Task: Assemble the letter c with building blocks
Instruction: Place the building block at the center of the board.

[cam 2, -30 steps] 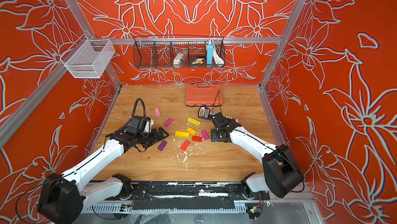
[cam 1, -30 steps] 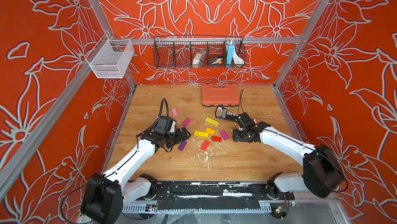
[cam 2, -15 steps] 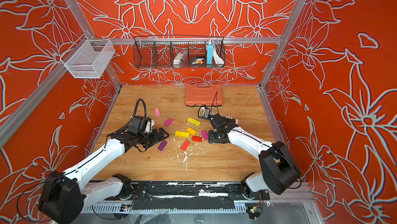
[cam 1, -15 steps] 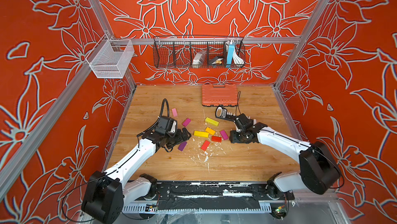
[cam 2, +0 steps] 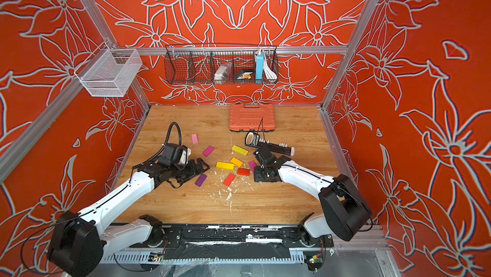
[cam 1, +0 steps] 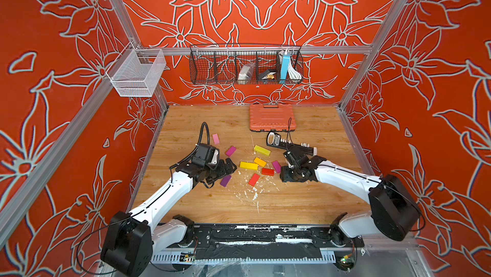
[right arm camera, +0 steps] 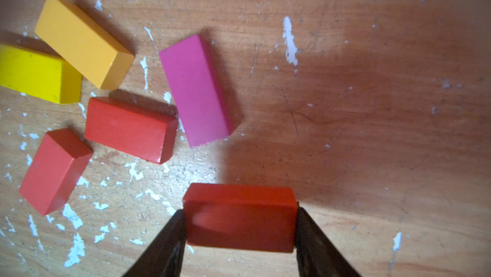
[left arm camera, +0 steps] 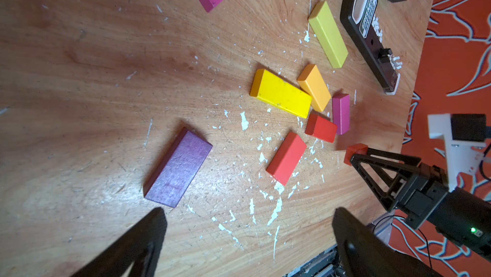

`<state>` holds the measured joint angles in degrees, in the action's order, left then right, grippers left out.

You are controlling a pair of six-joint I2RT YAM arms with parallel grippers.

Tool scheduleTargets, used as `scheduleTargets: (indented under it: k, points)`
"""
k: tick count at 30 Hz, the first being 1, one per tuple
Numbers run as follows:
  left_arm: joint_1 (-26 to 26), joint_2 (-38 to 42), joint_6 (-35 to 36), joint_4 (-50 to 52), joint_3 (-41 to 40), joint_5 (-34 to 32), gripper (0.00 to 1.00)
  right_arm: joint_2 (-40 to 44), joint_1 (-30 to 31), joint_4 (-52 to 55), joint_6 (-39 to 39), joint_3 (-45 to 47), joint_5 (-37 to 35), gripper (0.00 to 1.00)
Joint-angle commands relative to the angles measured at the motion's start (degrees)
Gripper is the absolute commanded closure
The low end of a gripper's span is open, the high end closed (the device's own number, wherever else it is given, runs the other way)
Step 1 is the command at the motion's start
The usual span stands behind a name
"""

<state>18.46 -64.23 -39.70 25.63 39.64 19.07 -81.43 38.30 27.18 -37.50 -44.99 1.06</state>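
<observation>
The right claw [right arm camera: 239, 213] is half closed on a red block [right arm camera: 239, 225], pinching its short ends, probably so the long sides are free to butt against neighbours. Just ahead lie a magenta block [right arm camera: 195, 91] and a second red block [right arm camera: 130, 129], loosely angled (a C's curve beginning, I judge). Beyond them are an orange block [right arm camera: 83, 40] and a yellow block [right arm camera: 34, 73]. Farthest off, the left claw [left arm camera: 248, 212] gapes wide and empty, a purple block [left arm camera: 178, 168] near its tips.

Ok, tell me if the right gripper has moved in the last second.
Yes: in a top view the right gripper has slid away from the black bar, moving nearer to the magenta block.
</observation>
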Motion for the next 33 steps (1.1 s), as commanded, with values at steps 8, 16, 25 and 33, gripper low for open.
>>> scheduleTargets:
  k: [8,16,25,33]
  points:
    - [0.44,-0.21,-0.33,-0.22,0.2,-0.87,0.02,-2.28,1.94,-1.03,-3.01,0.77,-1.76,0.39]
    - [0.44,-0.2,-0.29,-0.29,0.01,-0.85,0.02,-3.67,2.65,-1.52,-3.8,0.87,-1.95,0.37]
    - [0.43,-0.3,-0.29,-0.49,-0.04,-0.79,0.02,-4.72,3.09,-1.87,-3.89,0.98,-2.14,0.31]
    - [0.44,-0.04,-0.38,-0.31,-0.11,-0.64,0.02,-3.51,3.36,-1.02,-3.68,0.48,-2.19,0.26]
